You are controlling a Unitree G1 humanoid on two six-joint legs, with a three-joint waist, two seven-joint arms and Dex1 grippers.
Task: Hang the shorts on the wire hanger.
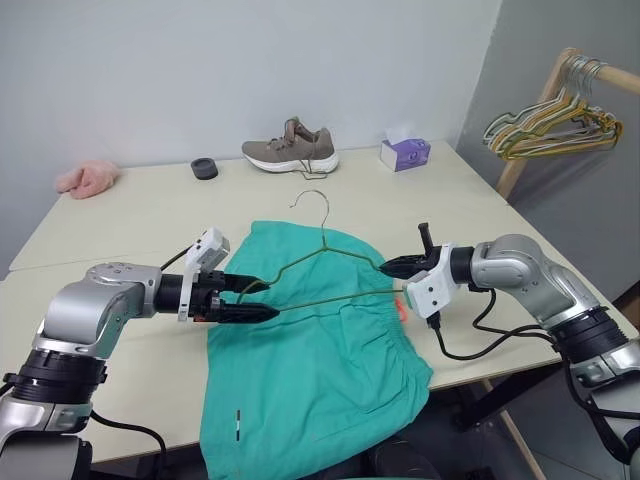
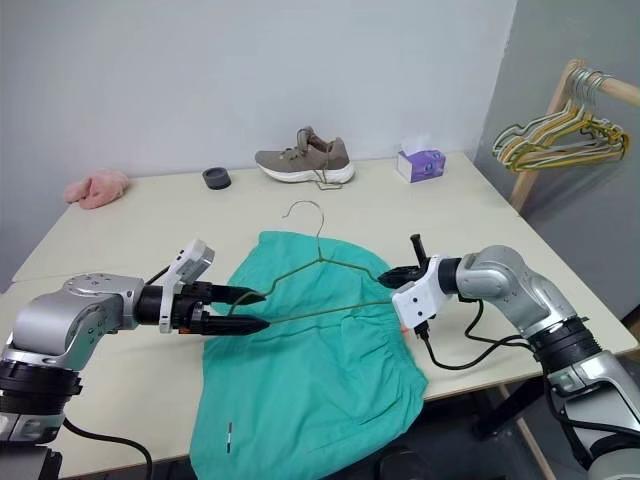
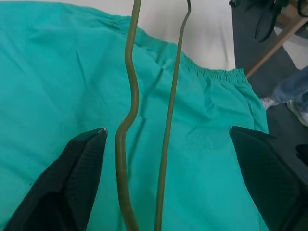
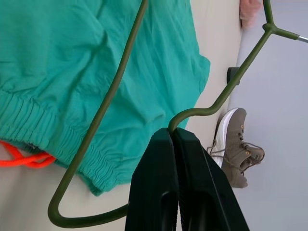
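The right gripper has its two black fingers pressed tight together on the wire hanger, pinching the thin olive-green wire at its right shoulder bend. It holds the hanger just above the shorts, hook end toward the far side of the table. In the right wrist view the wire runs out from between the clamped fingers, and one rounded corner of the hanger loops just past the gathered waistband.

Across from it, the left gripper stands with its fingers spread wide. The left end of the hanger passes through the gap; in the left wrist view two strands of wire run between the fingers, touching neither pad as far as I can see.

The shorts lie flat on the near part of the table, teal-green, spread out under the hanger, with their lower edge drooping over the near table edge. An orange drawstring peeks from the waistband by the right gripper.

Farther back sit a brown shoe, a small black round thing, a purple tissue box and a pink fluffy cloth. Off to the right, a bunch of coloured hangers hangs on a wooden rack.
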